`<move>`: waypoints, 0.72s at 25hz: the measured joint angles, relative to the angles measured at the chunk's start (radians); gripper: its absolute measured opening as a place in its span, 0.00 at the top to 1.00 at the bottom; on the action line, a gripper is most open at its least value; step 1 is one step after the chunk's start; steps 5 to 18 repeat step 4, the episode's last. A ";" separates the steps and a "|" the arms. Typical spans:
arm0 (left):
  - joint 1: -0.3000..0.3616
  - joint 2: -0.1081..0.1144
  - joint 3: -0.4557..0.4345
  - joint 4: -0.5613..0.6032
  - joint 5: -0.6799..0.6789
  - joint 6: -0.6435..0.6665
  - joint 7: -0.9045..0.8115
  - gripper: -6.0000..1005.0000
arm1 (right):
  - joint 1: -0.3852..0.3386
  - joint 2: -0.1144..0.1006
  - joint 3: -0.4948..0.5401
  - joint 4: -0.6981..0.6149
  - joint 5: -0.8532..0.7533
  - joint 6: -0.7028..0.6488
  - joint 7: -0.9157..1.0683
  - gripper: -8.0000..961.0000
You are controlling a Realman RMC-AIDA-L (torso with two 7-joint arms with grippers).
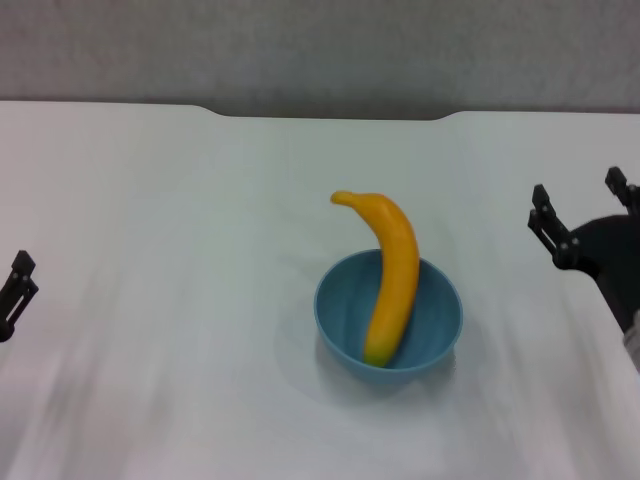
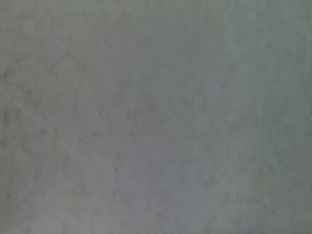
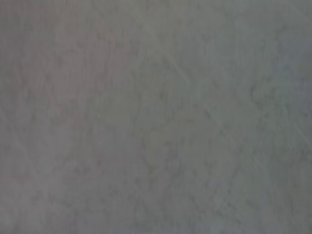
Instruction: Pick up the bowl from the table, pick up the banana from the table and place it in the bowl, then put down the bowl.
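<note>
The light-blue bowl (image 1: 389, 318) stands on the white table (image 1: 180, 220), a little right of centre. The yellow-orange banana (image 1: 392, 270) lies in the bowl, one end down inside it and the stem end sticking out over the far rim. My right gripper (image 1: 580, 212) is at the right edge of the head view, well right of the bowl, open and empty. My left gripper (image 1: 17, 285) is at the left edge, far from the bowl, only partly in view. Both wrist views show only bare grey wall.
The table's far edge has a wide notch (image 1: 330, 115) in front of a grey wall. Nothing else lies on the tabletop.
</note>
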 joint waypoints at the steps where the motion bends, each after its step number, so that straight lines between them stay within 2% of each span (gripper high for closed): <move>1: -0.001 0.000 0.000 0.005 0.000 0.000 0.003 0.15 | 0.009 0.001 -0.025 0.042 0.001 -0.034 0.049 0.11; 4: 0.004 -0.001 0.000 0.014 -0.005 -0.001 0.006 0.15 | 0.027 0.001 -0.070 0.126 0.001 -0.075 0.172 0.11; 18: 0.004 -0.001 0.000 0.014 -0.005 -0.001 0.006 0.15 | 0.027 0.001 -0.070 0.126 0.001 -0.075 0.172 0.11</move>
